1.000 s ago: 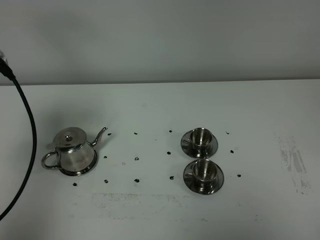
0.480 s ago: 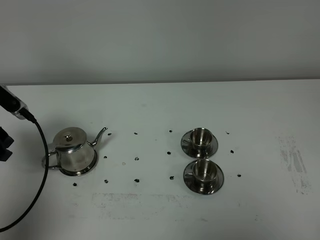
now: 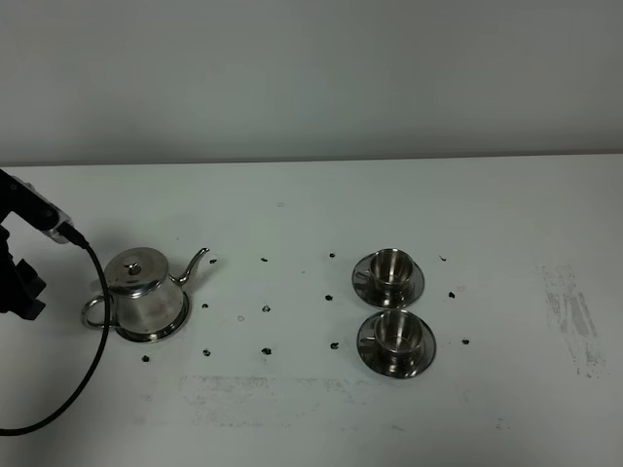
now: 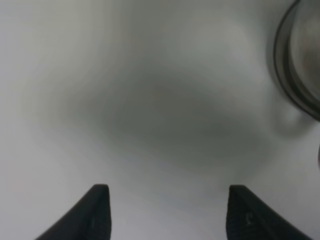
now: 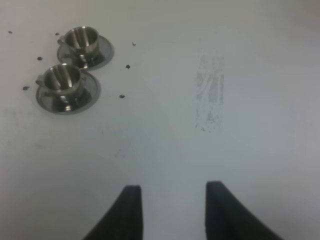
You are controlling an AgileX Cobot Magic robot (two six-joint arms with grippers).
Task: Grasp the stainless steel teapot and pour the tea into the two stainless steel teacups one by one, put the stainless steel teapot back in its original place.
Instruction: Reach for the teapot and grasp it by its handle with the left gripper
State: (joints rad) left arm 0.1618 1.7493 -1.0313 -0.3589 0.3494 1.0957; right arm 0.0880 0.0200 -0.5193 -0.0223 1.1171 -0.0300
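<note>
The stainless steel teapot (image 3: 143,292) stands on the left of the white table, spout pointing right and loop handle pointing left. Its blurred edge (image 4: 300,60) shows in the left wrist view. My left arm (image 3: 21,282) is at the table's left edge, just left of the handle and apart from it. My left gripper (image 4: 170,200) is open with nothing between its fingers. The two stainless steel teacups (image 3: 391,266) (image 3: 395,332) sit on saucers right of centre, one behind the other. They also show as cups (image 5: 82,39) (image 5: 62,77) in the right wrist view. My right gripper (image 5: 173,197) hovers over bare table, fingers apart, holding nothing.
A black cable (image 3: 83,350) loops from my left arm down over the table's front left. Small black dots (image 3: 266,309) mark the table between teapot and cups. A scuffed grey patch (image 3: 574,316) lies at the right.
My left arm has come in from the left edge and moved right toward the teapot's handle, its cable swinging with it. Teapot and cups have not moved.
</note>
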